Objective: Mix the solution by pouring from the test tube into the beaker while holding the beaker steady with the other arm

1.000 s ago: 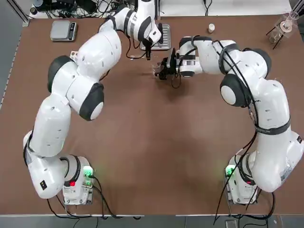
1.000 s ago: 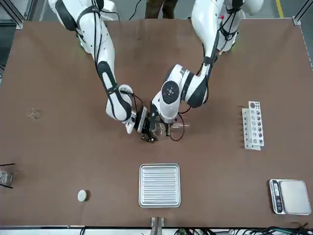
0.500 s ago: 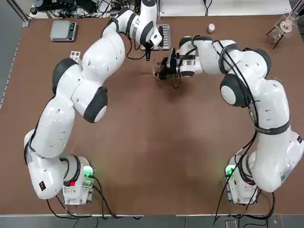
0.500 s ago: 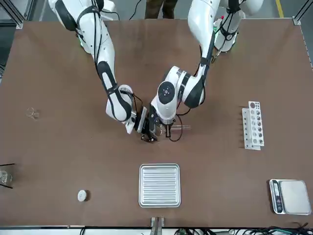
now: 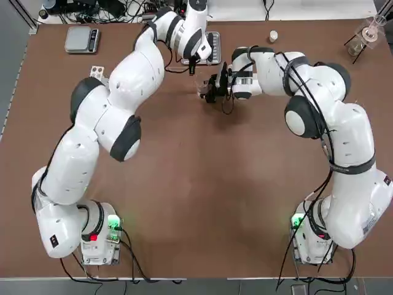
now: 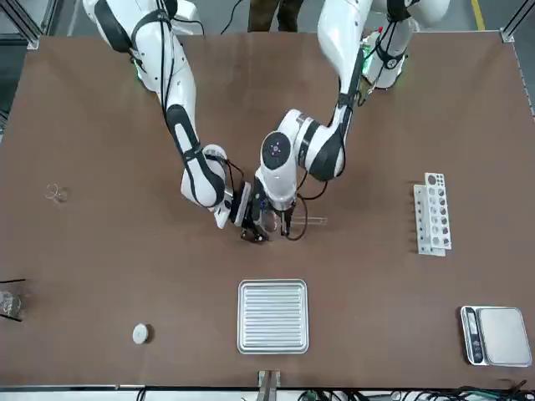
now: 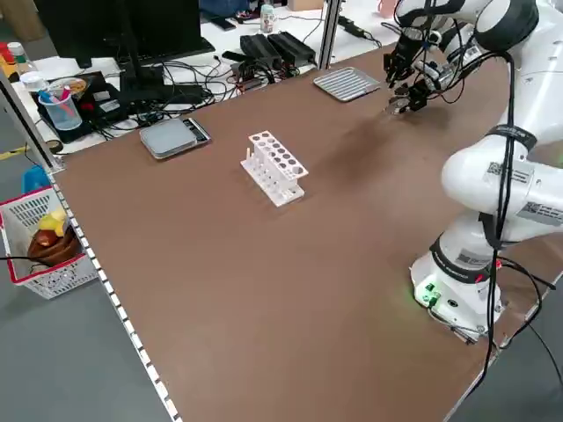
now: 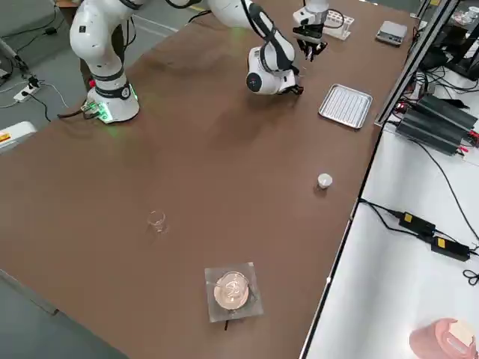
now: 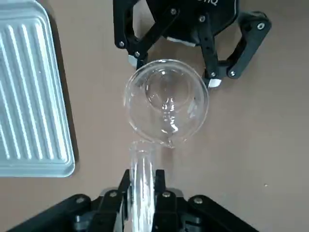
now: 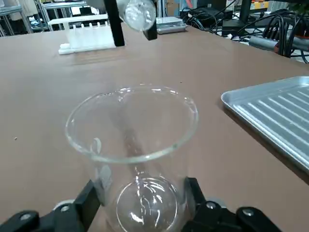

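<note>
Left gripper [image 9: 143,180] inched its clenched clear glass tube [image 9: 142,203] toward the clear cylindrical beaker [image 9: 166,104] right gripper [image 9: 175,72] grasped, over the table; pour looked close

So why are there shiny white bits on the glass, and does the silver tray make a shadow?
Left wrist view: bright glints on the beaker and the test tube, probably lights shining on glass; a dark shadow runs along the tray's edge. Right wrist view: more glints at the beaker's bottom, and shadow beside the tray too.
</note>
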